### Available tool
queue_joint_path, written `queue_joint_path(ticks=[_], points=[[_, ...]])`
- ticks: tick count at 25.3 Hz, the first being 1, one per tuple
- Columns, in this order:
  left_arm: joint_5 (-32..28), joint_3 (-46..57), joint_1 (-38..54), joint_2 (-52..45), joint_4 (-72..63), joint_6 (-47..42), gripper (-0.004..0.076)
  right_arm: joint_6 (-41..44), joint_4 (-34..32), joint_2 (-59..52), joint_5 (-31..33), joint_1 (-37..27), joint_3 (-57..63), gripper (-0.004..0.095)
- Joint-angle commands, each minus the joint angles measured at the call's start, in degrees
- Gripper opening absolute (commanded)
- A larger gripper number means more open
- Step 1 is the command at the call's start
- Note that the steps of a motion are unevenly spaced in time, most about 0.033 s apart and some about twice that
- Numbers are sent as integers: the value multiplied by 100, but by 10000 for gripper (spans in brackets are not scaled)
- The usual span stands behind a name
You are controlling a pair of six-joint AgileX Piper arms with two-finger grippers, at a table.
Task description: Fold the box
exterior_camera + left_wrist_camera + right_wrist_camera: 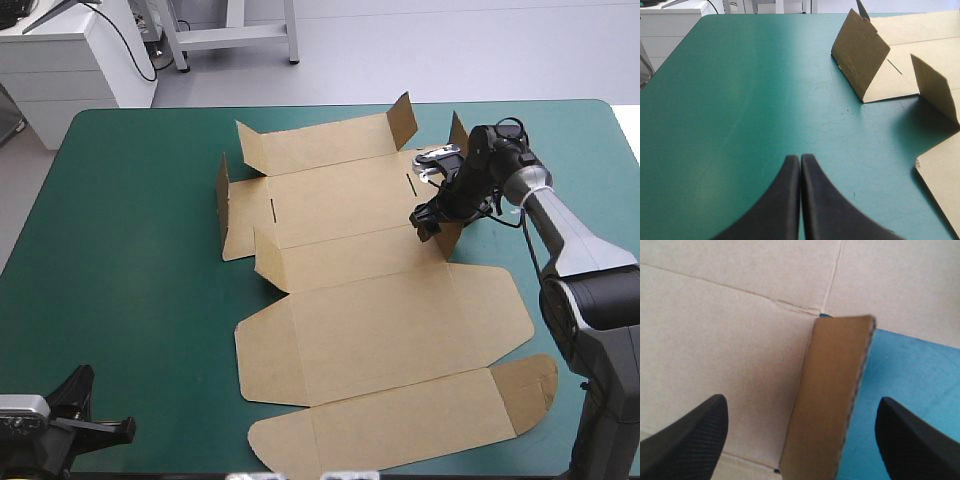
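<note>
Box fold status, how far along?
Early. Done: the box has its left end flap raised. In hand: right gripper, open, straddles the upright right-side flap. The left gripper sits shut over the teal-green cover, off the box. To do: near panels lie flat, nothing looks tucked.

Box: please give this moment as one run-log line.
box: end flaps raised, near panels flat | right gripper: open, astride raised right flap | left gripper: shut, over teal-green cover, apart from box
</note>
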Motion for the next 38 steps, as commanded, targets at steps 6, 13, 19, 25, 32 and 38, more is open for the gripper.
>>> queue_joint_path(ticks=[6,13,19,25,32,38], points=[[-456,-134,2,-34,7,-16,-8,-84,-26,-284,-250,-5,-200,291],[-456,-134,2,-34,7,-16,-8,-1177,-27,-279,101,-5,-228,-21],[-456,-134,2,-34,7,-16,-8,-2162,-133,-266,277,27,-924,-21],[-456,-134,2,-34,7,-16,-8,-3117,557,-45,330,49,-1919,-21],[-456,-134,2,-34,7,-16,-8,-4301,-482,329,98,1143,-2484,-21],[-456,-134,2,-34,7,-16,-8,-4689,-624,514,-810,1799,-2491,-21]])
